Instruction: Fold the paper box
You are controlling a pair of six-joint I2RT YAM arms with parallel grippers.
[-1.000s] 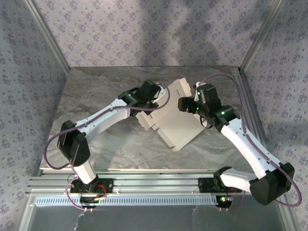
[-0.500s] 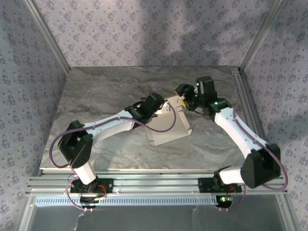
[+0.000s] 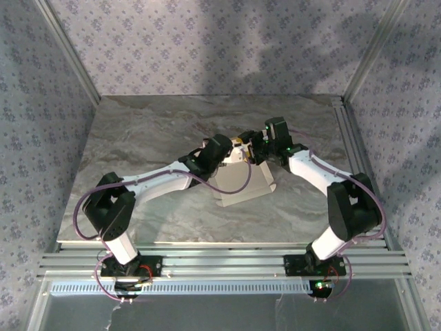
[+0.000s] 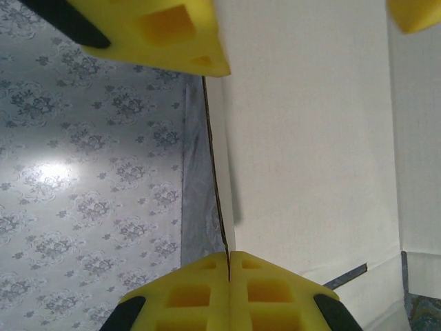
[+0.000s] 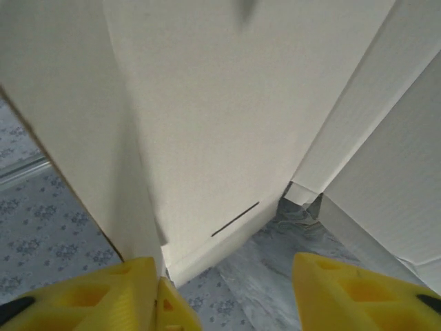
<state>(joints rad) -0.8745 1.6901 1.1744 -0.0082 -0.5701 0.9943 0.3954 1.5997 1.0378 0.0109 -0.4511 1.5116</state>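
Note:
The paper box point(image 3: 248, 185) is a thin sheet, white side showing, partly folded up in the middle of the table. My left gripper point(image 3: 233, 154) holds its upper left part. In the left wrist view the left gripper point(image 4: 229, 256) is shut on the thin edge of a standing white panel point(image 4: 310, 138). My right gripper point(image 3: 251, 149) meets the box from the right. In the right wrist view the right gripper point(image 5: 227, 289) is open, with bare table between its fingers. A white panel point(image 5: 220, 124) with a slot stands just ahead, its corner beside the left finger point(image 5: 134, 289).
The grey marble table point(image 3: 138, 138) is walled by patterned panels on three sides. An aluminium rail point(image 3: 350, 138) runs along its right edge and more rails point(image 3: 220, 258) cross the front by the arm bases. The right gripper's yellow fingers point(image 4: 165, 34) show in the left wrist view.
The right arm has swung left onto the box and its jaws have narrowed. The sheet, spread wide a second ago, is now folded up smaller. The left gripper shifted slightly right, still shut.

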